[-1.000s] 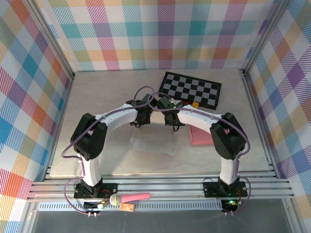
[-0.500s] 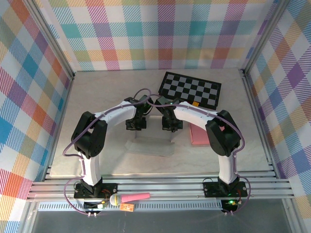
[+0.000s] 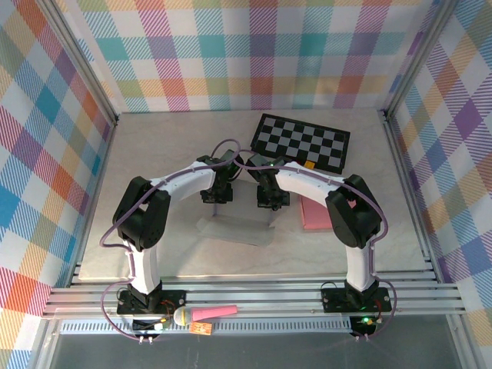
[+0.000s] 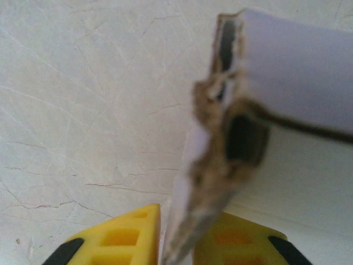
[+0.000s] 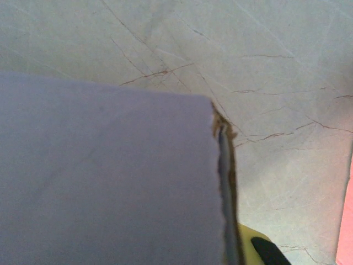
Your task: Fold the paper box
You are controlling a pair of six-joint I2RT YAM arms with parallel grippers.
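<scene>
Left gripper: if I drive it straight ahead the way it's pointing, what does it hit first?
The paper box: its ragged flap edge sits between the fingers of the left gripper, so it would slide further onto that. Beyond the flap lies the table, though depth is unclear.

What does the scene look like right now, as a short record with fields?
box: pale cardboard, mid-table, far edge raised at the grippers
left gripper: box edge between its fingers, grip unclear
right gripper: shut on box's far edge
other: checkerboard at back right; pink pad right of box
</scene>
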